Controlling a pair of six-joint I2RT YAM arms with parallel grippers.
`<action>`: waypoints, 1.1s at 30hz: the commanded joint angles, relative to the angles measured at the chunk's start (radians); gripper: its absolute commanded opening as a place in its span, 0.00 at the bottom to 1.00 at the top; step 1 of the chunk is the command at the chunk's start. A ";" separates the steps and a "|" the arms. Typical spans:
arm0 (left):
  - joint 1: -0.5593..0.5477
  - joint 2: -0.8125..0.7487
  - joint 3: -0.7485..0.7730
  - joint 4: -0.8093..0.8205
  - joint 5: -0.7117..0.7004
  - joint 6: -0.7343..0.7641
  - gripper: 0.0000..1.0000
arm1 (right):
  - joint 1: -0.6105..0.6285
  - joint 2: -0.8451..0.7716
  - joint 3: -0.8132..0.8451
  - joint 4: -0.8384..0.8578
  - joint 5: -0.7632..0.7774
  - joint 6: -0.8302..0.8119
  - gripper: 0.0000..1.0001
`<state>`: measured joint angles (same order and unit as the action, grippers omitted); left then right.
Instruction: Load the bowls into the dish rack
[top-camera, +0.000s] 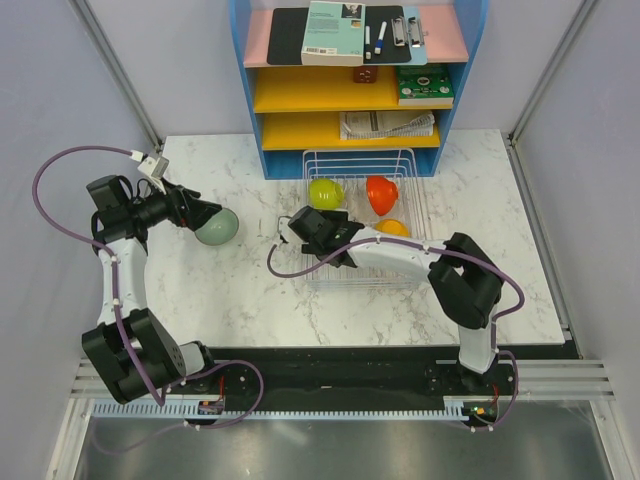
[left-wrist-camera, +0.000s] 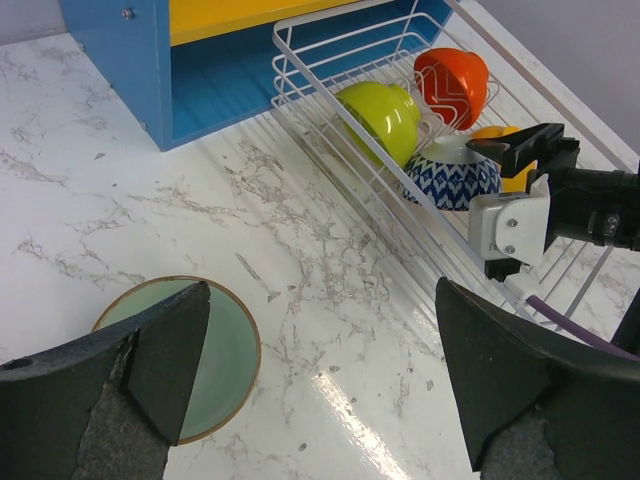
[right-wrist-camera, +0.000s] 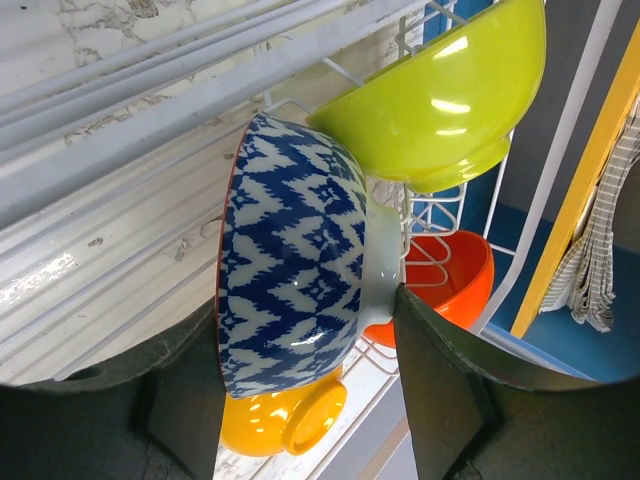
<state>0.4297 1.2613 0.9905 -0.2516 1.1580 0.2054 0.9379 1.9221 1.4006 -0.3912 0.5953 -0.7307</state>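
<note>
The wire dish rack (top-camera: 418, 205) stands in front of the shelf unit. It holds a lime-green bowl (top-camera: 325, 192), a red-orange bowl (top-camera: 381, 193) and an orange bowl (top-camera: 393, 228). My right gripper (right-wrist-camera: 305, 350) is shut on a blue-white patterned bowl (right-wrist-camera: 300, 250), held on its side inside the rack next to the lime bowl (right-wrist-camera: 440, 100). That bowl also shows in the left wrist view (left-wrist-camera: 452, 175). My left gripper (left-wrist-camera: 320, 380) is open above the marble. A pale mint bowl (left-wrist-camera: 225, 350) sits upright on the table, partly under the left finger.
The blue-and-yellow shelf unit (top-camera: 355, 100) stands right behind the rack, with books and papers on it. The rack's raised wire side (left-wrist-camera: 330, 110) faces the shelf unit. Grey walls close in the table on the left and right.
</note>
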 joint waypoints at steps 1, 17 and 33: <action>0.004 -0.034 -0.007 0.035 0.017 -0.023 1.00 | 0.002 0.009 -0.032 0.009 -0.046 0.017 0.66; 0.004 -0.048 -0.007 0.037 0.006 -0.017 1.00 | 0.006 -0.041 -0.016 -0.083 -0.213 0.080 0.98; 0.006 -0.060 -0.015 0.035 0.006 -0.012 1.00 | -0.013 -0.172 0.044 -0.161 -0.134 0.086 0.97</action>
<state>0.4301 1.2251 0.9798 -0.2504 1.1545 0.2058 0.9371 1.8297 1.3994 -0.5201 0.4084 -0.6502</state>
